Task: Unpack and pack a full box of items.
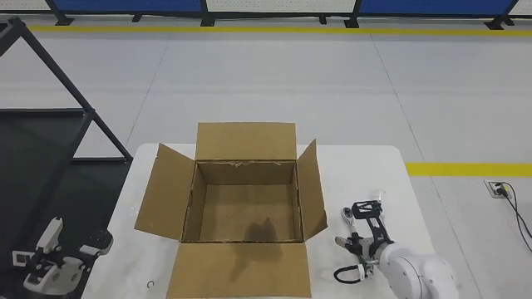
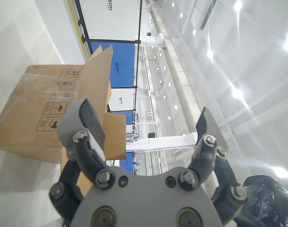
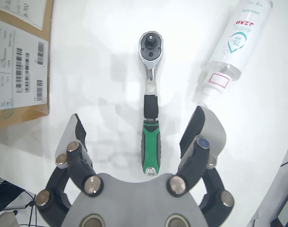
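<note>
The right tool (image 3: 138,113), spread wide, frames the handle of the ratchet wrench (image 3: 150,105); left tool (image 2: 144,106) likewise spread.

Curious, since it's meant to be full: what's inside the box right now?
Nothing that can be seen: from above, the box shows only a bare cardboard floor. The strip of floor right against its near wall is hidden by that wall. A wrench and a bottle lie outside it, on the table.
</note>
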